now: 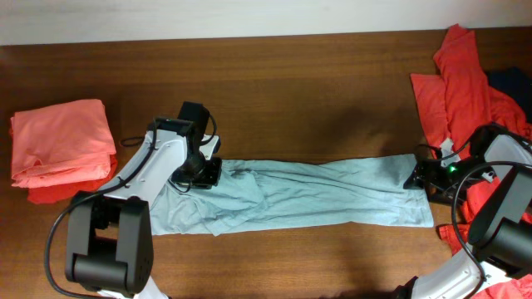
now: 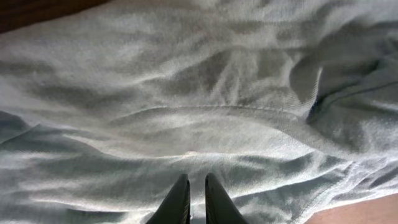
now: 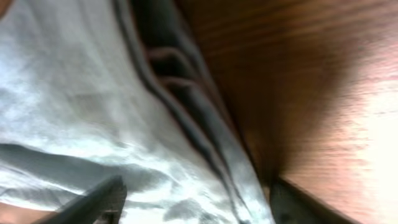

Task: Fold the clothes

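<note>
The pale grey-blue T-shirt (image 1: 307, 195) lies stretched in a long band across the table's front middle. My left gripper (image 1: 208, 173) is at its upper left part; in the left wrist view its fingers (image 2: 198, 186) are nearly together, over the wrinkled shirt fabric (image 2: 186, 93). My right gripper (image 1: 416, 178) is at the shirt's right end; in the right wrist view its fingers (image 3: 196, 193) are wide apart and straddle the shirt's folded edge (image 3: 62, 93). A salmon-pink folded garment (image 1: 62, 145) lies at the far left. Red garments (image 1: 461, 79) lie heaped at the right.
The brown wooden table (image 1: 291, 91) runs behind the shirt, and its wood shows beside the shirt edge in the right wrist view (image 3: 298, 74). A dark garment (image 1: 511, 83) lies at the far right edge. More red cloth (image 1: 453, 237) lies under the right arm.
</note>
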Controlling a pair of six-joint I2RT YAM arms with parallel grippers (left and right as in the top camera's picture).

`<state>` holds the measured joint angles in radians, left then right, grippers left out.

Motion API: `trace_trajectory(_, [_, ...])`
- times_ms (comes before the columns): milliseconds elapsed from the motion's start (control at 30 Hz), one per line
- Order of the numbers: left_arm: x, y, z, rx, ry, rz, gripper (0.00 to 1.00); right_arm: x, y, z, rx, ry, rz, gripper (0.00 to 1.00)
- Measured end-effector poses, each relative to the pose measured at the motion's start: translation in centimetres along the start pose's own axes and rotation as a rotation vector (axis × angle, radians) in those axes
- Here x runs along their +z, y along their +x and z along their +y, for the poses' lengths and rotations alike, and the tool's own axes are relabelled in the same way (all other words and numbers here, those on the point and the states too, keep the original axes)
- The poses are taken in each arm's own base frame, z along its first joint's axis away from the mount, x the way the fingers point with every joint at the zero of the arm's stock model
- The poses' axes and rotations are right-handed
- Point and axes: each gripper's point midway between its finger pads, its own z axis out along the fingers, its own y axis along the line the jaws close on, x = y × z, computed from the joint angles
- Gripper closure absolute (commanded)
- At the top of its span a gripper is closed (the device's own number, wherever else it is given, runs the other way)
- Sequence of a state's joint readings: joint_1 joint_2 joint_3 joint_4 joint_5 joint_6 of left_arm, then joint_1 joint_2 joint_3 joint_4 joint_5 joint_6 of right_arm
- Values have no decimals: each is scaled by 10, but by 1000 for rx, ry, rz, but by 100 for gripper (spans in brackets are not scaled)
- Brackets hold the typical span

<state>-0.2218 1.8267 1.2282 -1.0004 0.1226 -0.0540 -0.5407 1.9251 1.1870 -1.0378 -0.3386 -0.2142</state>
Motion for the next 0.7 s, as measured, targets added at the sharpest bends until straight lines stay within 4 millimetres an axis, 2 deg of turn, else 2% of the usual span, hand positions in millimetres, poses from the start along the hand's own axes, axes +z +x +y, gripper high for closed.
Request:
trace_trajectory(67, [0,1,0,0,0,2,89,3,0,5,-8,-8,3,51])
trace_trajectory(100, [0,0,0,0,0,2,89,4,1,7,-12,-9,8,61])
trace_trajectory(133, [0,1,0,0,0,3,90,5,1,12,-28,-14,11,77])
trace_trajectory(200, [0,1,0,0,0,2,89,8,0,18,-47,-16,14,96])
trace_trajectory(467, [0,1,0,0,0,3,91,10,2,24,-61,-21,24,96])
trace_trajectory(567, [0,2,0,-1,0,8,94,9,10,25,-43,-23,60,96])
trace_trajectory(700, [0,6,3,-10,-3,23,96,-8,15,27,10,-1,104,96])
